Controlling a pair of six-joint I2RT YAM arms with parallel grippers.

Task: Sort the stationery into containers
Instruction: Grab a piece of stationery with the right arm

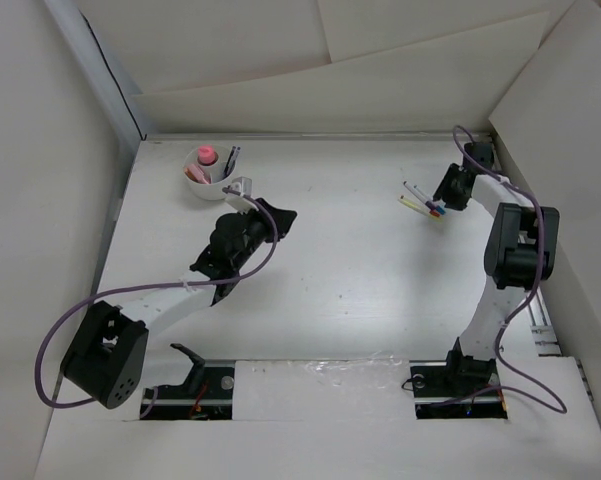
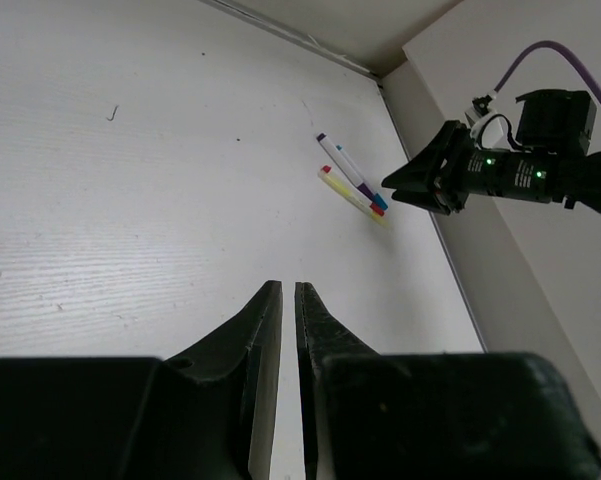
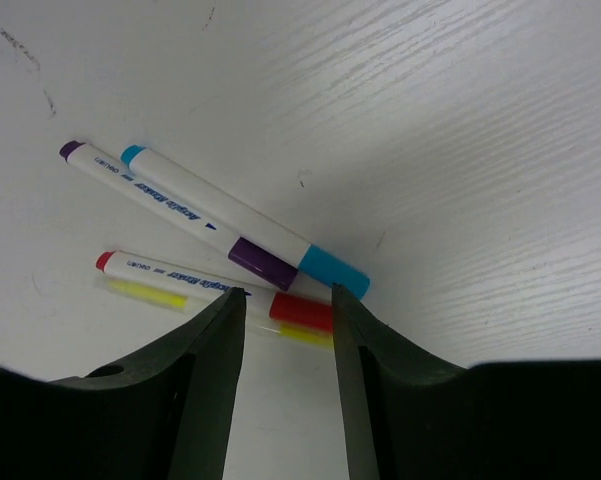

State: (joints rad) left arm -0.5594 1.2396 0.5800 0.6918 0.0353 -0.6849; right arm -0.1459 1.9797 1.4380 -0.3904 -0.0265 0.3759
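Bright diffuse overhead light, soft faint shadows, sharp focus

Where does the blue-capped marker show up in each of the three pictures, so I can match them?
Top external: the blue-capped marker lies far right, in the upper half.
Left wrist: right of centre, in the upper half.
Right wrist: near the centre, lying diagonally.
Shared landmark: the right end effector, whose tips are close beside the marker's blue cap in every view.
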